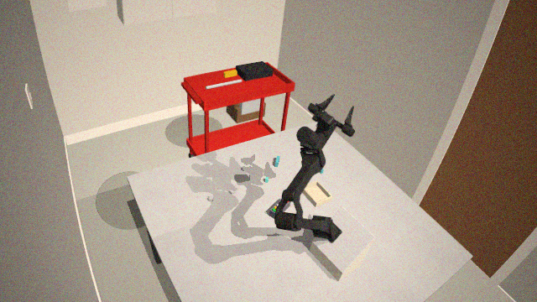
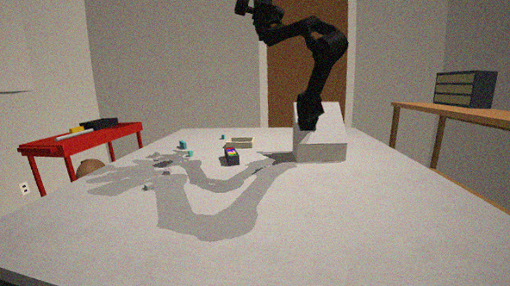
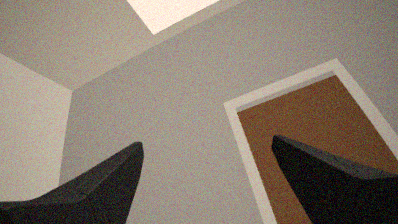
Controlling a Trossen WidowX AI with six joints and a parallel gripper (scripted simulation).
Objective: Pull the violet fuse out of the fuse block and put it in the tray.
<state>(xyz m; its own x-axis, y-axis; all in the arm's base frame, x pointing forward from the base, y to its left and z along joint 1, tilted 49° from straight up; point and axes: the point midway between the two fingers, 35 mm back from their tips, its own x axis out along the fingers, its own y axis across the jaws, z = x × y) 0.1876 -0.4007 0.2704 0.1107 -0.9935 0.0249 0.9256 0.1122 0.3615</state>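
Observation:
The fuse block (image 1: 271, 213) (image 2: 233, 160) is small and dark and stands on the table, with a row of coloured fuses in its top. A violet patch (image 2: 230, 151) shows among the fuses in the exterior view, too small to make out exactly; in the top view the arm hides part of the row. The pale yellow tray (image 1: 324, 202) (image 2: 246, 145) lies beyond the block in the exterior view, with no fuse visible in it. My gripper (image 1: 343, 101) (image 3: 209, 145) is open and empty, high above the table and far from block and tray, its fingers pointing upward.
Small teal pieces (image 1: 276, 161) (image 2: 183, 144) stand on the table on the red cart's side, and a small grey piece (image 2: 147, 187) lies nearer the exterior camera. A pale raised box (image 2: 320, 152) stands by the arm's base. The red cart (image 1: 239, 93) (image 2: 65, 147) stands beyond the table.

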